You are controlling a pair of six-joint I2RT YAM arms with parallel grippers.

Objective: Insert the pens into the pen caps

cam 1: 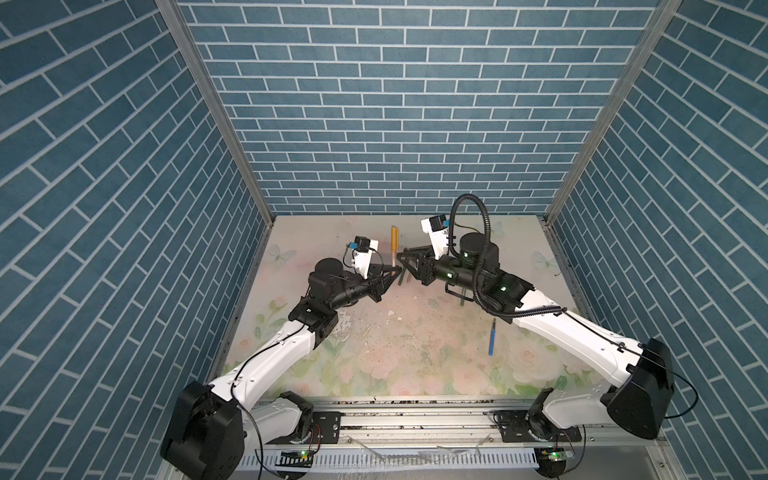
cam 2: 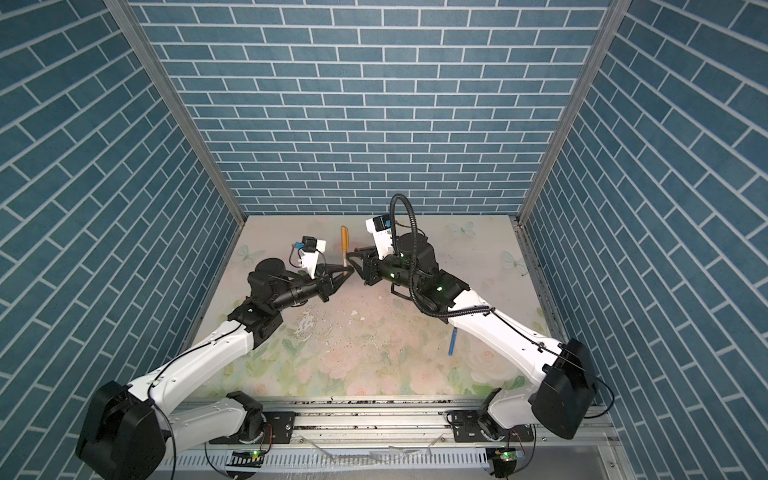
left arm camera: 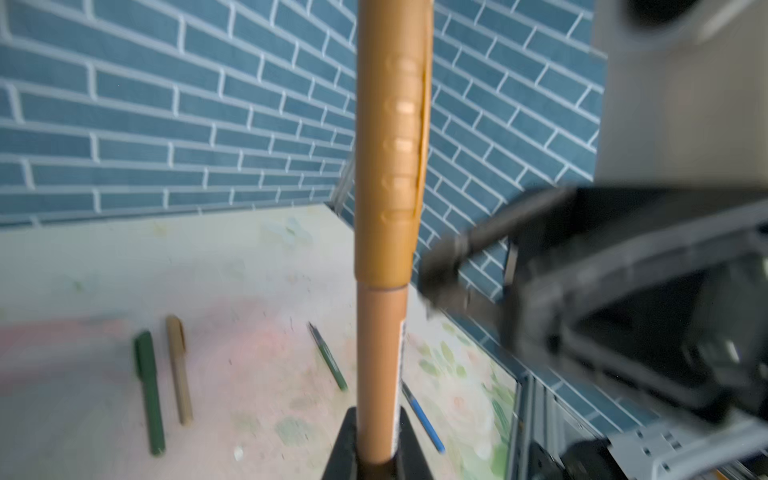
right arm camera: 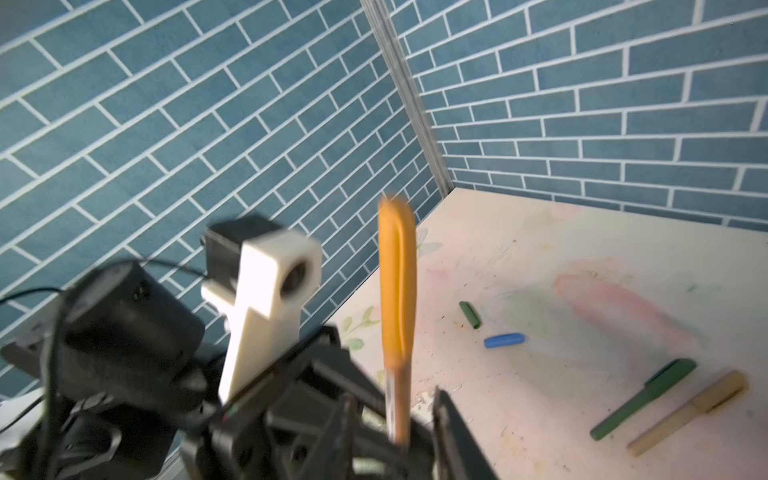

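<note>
My left gripper (cam 1: 398,271) (left arm camera: 378,453) is shut on the lower barrel of the orange-brown pen (left arm camera: 380,365), which stands upright with its amber cap (left arm camera: 388,166) seated on top. My right gripper (right arm camera: 397,419) (cam 1: 401,255) is open, its jaws standing apart on either side of that pen (right arm camera: 401,407) without touching it. On the table lie a capped green pen (right arm camera: 644,401), a capped tan pen (right arm camera: 690,411), a bare green pen (left arm camera: 330,361), a bare blue pen (cam 1: 492,336), a loose green cap (right arm camera: 470,314) and a loose blue cap (right arm camera: 503,340).
The floral table (cam 1: 374,353) is walled by blue brick panels on three sides, with a metal rail (cam 1: 415,415) along the front. The two grippers meet near the back middle. The right arm's black cable loop (cam 1: 469,216) rises above its wrist.
</note>
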